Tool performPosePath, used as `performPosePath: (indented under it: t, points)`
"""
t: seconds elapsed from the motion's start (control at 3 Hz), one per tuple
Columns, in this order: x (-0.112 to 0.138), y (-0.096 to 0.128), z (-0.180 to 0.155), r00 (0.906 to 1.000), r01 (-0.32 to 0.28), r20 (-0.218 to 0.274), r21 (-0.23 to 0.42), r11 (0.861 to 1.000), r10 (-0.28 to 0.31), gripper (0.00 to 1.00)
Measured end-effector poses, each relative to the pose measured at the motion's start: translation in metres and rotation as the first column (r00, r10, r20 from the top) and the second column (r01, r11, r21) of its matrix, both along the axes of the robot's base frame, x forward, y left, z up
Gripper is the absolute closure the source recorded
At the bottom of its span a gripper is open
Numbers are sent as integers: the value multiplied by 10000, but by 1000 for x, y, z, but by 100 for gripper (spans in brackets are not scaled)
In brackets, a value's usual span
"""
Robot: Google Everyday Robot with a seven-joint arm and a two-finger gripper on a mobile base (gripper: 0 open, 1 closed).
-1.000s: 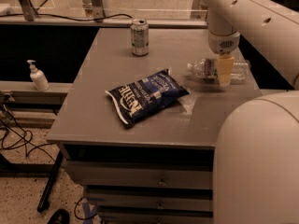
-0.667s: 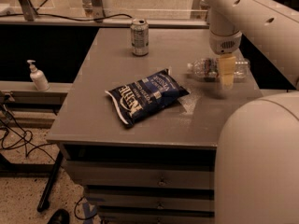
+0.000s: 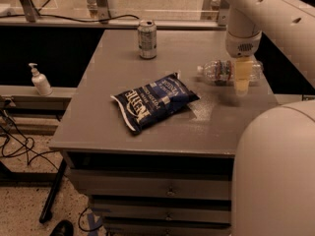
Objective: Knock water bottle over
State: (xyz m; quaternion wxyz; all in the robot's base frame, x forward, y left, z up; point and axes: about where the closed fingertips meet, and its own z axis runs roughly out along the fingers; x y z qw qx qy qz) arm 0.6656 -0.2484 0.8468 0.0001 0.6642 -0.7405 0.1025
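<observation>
So the water bottle (image 3: 219, 72) was flat on its side near the table's (image 3: 98, 127) right edge, cap pointing left toward the blue chip bag (image 3: 155, 101). The gripper (image 3: 241, 82) hung right over its far end, honestly couldn't tell if it was open or closed. The soda can (image 3: 146, 39) stood upright at the back.

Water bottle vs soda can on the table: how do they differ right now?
Pose: the water bottle lies on its side; the soda can stands upright. Material: the bottle is clear plastic, the can metal. Place: the claw hangs in front of the bottle; the can stands apart near the far edge. Both rest on the table.
</observation>
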Motion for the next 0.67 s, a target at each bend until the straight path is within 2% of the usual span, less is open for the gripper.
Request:
performPosePath:
  t: [0.33, 0.67]
  points:
    - [-1, -4, 7, 9996, 226, 126, 666, 9975, -235, 0]
    - [-2, -16, 27, 9974, 437, 497, 1712, 9843, -529, 0]
